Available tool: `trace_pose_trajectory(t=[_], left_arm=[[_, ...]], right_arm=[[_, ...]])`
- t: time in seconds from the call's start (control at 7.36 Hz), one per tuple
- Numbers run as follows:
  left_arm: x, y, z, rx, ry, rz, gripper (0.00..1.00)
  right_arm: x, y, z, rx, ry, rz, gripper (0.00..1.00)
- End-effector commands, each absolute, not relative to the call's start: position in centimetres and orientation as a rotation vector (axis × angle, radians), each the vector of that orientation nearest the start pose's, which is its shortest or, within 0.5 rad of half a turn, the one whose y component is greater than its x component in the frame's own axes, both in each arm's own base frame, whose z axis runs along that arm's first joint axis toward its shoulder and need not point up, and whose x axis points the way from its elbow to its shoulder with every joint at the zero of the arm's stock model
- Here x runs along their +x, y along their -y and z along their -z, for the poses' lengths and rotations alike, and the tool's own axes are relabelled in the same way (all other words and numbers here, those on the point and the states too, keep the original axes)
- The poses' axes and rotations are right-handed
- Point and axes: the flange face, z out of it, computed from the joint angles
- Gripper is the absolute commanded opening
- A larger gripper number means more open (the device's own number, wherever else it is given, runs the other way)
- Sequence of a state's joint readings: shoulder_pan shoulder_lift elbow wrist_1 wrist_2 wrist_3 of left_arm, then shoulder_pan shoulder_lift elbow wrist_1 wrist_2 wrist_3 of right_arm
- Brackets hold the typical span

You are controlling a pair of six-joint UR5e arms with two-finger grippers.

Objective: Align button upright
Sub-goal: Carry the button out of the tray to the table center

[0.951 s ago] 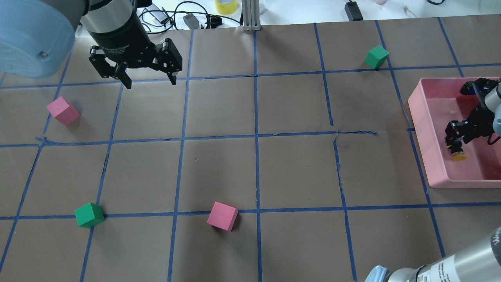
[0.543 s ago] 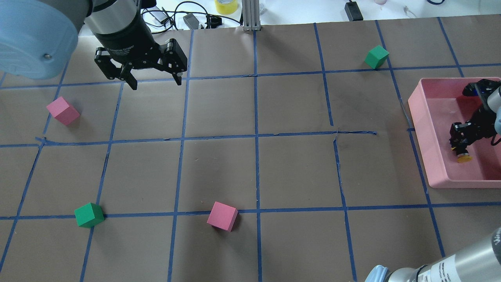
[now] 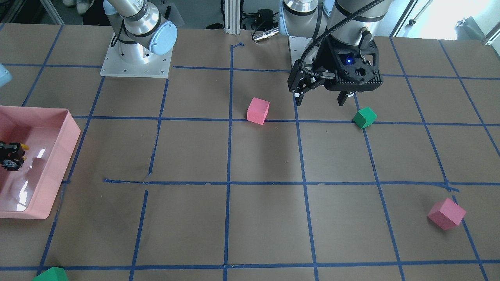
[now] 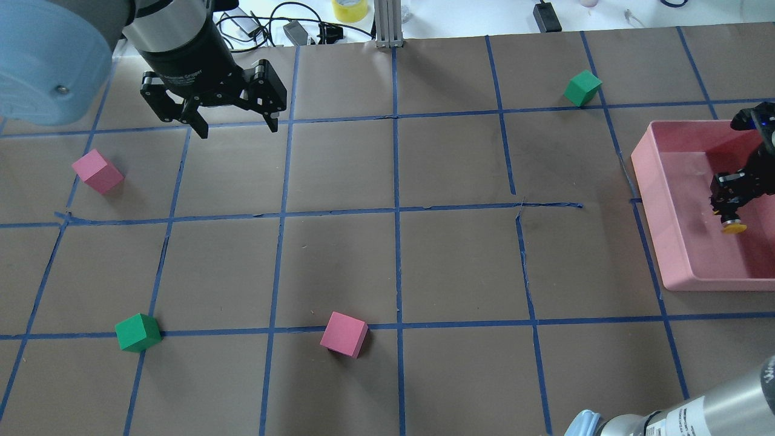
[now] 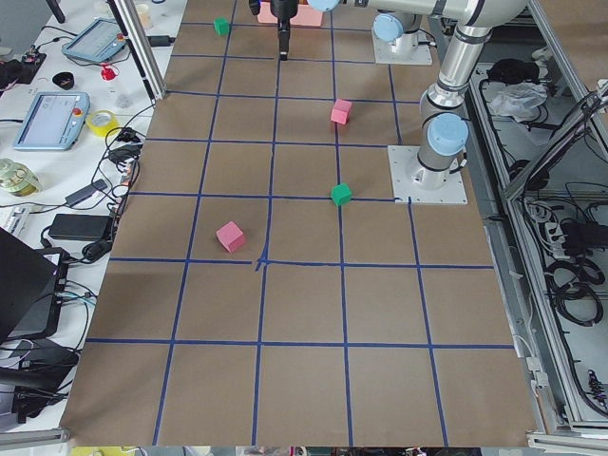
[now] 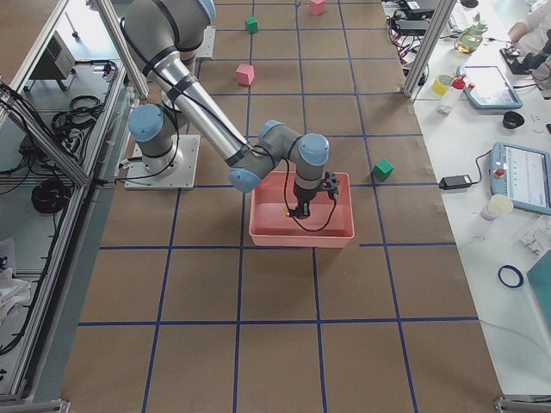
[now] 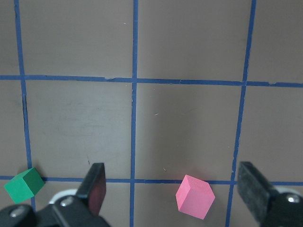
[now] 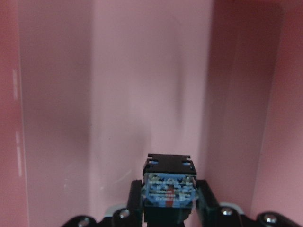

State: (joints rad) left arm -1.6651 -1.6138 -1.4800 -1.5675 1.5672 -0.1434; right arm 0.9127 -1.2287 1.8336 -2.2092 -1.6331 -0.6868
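The button [image 4: 733, 227] is inside the pink tray [image 4: 645, 169], held in my shut right gripper [image 4: 728, 209]. Its yellow cap shows just below the fingers and points down toward the tray floor. In the right wrist view its black, blue-and-white terminal base [image 8: 169, 188] faces the camera, pinched between the two fingers [image 8: 206, 201]. The front-facing view shows the right gripper [image 3: 9, 156] at the left edge, with a sliver of the yellow cap [image 3: 24, 146]. My left gripper [image 4: 235, 127] hangs open and empty over the far left of the table, also seen in the front-facing view [image 3: 320, 102].
Two pink cubes [image 4: 97, 171] [image 4: 344, 334] and two green cubes [image 4: 138, 332] [image 4: 582, 88] lie scattered on the brown, blue-taped table. The left wrist view shows a green cube [image 7: 23, 184] and a pink cube [image 7: 195, 196] below the open fingers. Tray walls [image 8: 236, 71] surround the button.
My right gripper has carried the button to the right, up off the tray floor and a little farther away. The left gripper has shifted slightly and stays open.
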Motion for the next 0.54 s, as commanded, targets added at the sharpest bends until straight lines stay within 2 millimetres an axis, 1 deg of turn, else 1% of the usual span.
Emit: trace_pose_trajectory(t=[0.0, 0.14, 0.27, 0.41], left_arm=[[-18.1, 49.8, -51.9, -0.077, -3.148, 0.100, 1.00], [-18.0, 50.0, -51.7, -0.080, -3.149, 0.096, 1.00], [-18.0, 49.8, -52.1, -0.080, -3.150, 0.107, 1.00], [-17.9, 49.9, -52.0, -0.084, -3.151, 0.107, 1.00]], right_arm=[[-24.2, 53.9, -31.7, -0.060, -3.204, 0.006, 0.00], [-21.6, 54.6, -35.7, -0.075, -3.195, 0.031, 0.00], [-17.0, 56.4, -38.3, -0.162, -3.199, 0.061, 0.00], [-12.3, 58.0, -40.7, -0.209, -3.198, 0.081, 0.00]])
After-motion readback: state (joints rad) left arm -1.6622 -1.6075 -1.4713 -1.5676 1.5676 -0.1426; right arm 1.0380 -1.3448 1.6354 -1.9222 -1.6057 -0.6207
